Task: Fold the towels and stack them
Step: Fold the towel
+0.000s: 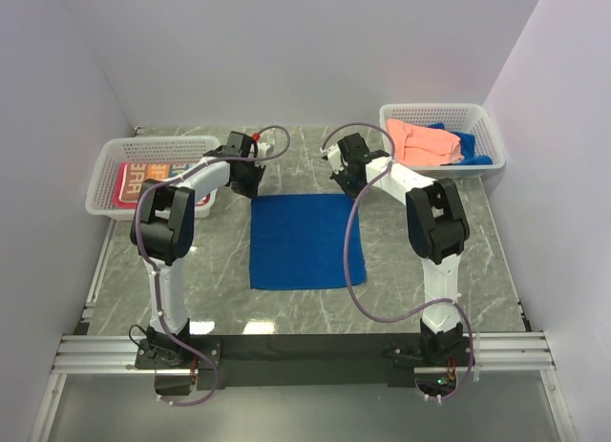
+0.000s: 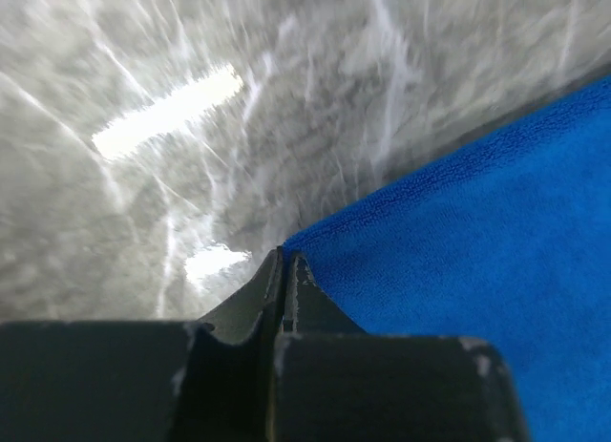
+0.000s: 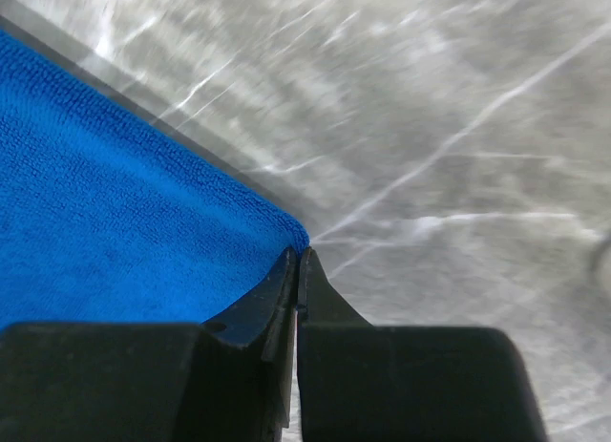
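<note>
Now, look at your containers first: the left basket [image 1: 153,142], a white mesh one at the far left of the tabletop [image 1: 286,313], holds a printed towel [image 1: 153,175] with orange and blue block letters, lying on top of a pink-red towel [image 1: 122,189] whose edge shows along the basket's left side. The left arm crosses over that basket's right end. The right basket [image 1: 434,109], also white mesh, sits at the far right and holds a crumpled salmon-peach towel [image 1: 420,141] with a deep blue towel [image 1: 474,146] bunched beside it on the right. Between the two arms, the spread blue towel [image 1: 305,242] lies flat on the tabletop, well apart from both baskets. Your left end effector [image 1: 250,187] is at its far left corner and your right end effector [image 1: 349,185] at its far right corner. In each wrist view the jaws are clenched together, with the very tip of the corner meeting the fingertips, so each looks pinched on its corner. The spread towel is close to square, so you cannot pick a sure long axis. Its far edge runs left to right between the two end effectors, and its sides run back toward the arm bases.
</note>
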You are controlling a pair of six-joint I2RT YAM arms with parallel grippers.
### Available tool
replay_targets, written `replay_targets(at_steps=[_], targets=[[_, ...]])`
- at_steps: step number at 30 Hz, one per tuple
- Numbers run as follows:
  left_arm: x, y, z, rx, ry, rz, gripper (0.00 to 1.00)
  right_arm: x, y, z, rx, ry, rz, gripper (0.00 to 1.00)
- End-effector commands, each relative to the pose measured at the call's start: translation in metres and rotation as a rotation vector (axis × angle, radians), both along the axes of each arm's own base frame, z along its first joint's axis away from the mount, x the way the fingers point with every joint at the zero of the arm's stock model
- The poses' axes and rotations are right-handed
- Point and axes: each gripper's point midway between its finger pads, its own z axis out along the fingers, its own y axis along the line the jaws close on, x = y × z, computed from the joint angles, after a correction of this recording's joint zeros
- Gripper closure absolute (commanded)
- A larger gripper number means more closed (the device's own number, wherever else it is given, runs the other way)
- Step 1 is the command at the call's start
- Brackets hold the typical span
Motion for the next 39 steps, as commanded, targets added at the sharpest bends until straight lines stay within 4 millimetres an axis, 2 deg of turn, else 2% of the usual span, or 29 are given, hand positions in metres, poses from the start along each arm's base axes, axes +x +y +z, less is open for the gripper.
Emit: replay_targets(at_steps=[1,2,5,6,8,10,14,15,17,18,19,21,22,23,24,25,27,28,30,31,33,39], targets=[[0.025,0.010,0.045,0.007,-0.172,-0.014,0.99,0.027,-0.018,0.051,-0.017,-0.185,-0.074,1.00],[0.026,0.008,0.051,-0.008,-0.205,-0.012,0.99,0.031,-0.021,0.061,-0.019,-0.227,-0.093,1.00],[0.024,0.009,0.059,-0.022,-0.230,-0.003,0.99,0.030,-0.022,0.068,-0.019,-0.256,-0.105,1.00],[0.025,0.008,0.069,-0.033,-0.262,-0.002,0.99,0.030,-0.023,0.070,-0.020,-0.265,-0.109,1.00],[0.022,0.008,0.072,-0.043,-0.272,0.003,0.99,0.026,-0.024,0.077,-0.016,-0.293,-0.112,1.00],[0.021,0.008,0.085,-0.058,-0.307,0.007,0.99,0.022,-0.023,0.078,-0.019,-0.306,-0.116,1.00],[0.009,0.009,0.092,-0.076,-0.326,0.012,0.99,0.010,-0.028,0.085,-0.021,-0.341,-0.135,1.00],[0.006,0.010,0.100,-0.081,-0.346,0.016,0.99,0.007,-0.028,0.086,-0.019,-0.345,-0.135,1.00],[-0.002,0.011,0.098,-0.090,-0.342,0.022,0.99,-0.001,-0.031,0.089,-0.013,-0.361,-0.153,1.00],[-0.005,0.010,0.105,-0.101,-0.356,0.022,0.99,-0.003,-0.031,0.091,-0.010,-0.370,-0.154,1.00],[-0.012,0.010,0.101,-0.109,-0.341,0.027,0.99,-0.007,-0.029,0.091,-0.005,-0.371,-0.150,1.00],[-0.021,0.006,0.109,-0.122,-0.353,0.022,0.99,-0.017,-0.031,0.094,0.010,-0.381,-0.163,1.00],[-0.027,0.006,0.103,-0.124,-0.338,0.027,0.99,-0.021,-0.029,0.099,0.024,-0.392,-0.161,1.00],[-0.031,0.004,0.105,-0.128,-0.343,0.020,0.99,-0.028,-0.029,0.095,0.029,-0.378,-0.162,1.00],[-0.036,-0.001,0.111,-0.168,-0.339,0.046,0.99,-0.032,-0.028,0.095,0.037,-0.377,-0.159,1.00],[-0.043,-0.003,0.107,-0.179,-0.325,0.047,0.99,-0.035,-0.028,0.100,0.050,-0.385,-0.163,1.00],[-0.052,-0.007,0.113,-0.200,-0.328,0.047,0.99,-0.044,-0.026,0.098,0.075,-0.377,-0.170,1.00],[-0.058,-0.006,0.108,-0.201,-0.314,0.065,0.99,-0.048,-0.024,0.105,0.100,-0.390,-0.172,1.00],[-0.067,-0.008,0.110,-0.203,-0.309,0.073,0.99,-0.059,-0.021,0.103,0.140,-0.369,-0.174,1.00],[-0.072,-0.006,0.107,-0.206,-0.294,0.096,0.99,-0.063,-0.020,0.109,0.161,-0.375,-0.177,1.00],[-0.080,-0.008,0.109,-0.230,-0.282,0.115,0.99,-0.075,-0.020,0.105,0.187,-0.343,-0.194,1.00],[-0.107,-0.009,0.097,-0.249,-0.227,0.156,0.99,-0.104,-0.020,0.095,0.240,-0.257,-0.242,1.00]])
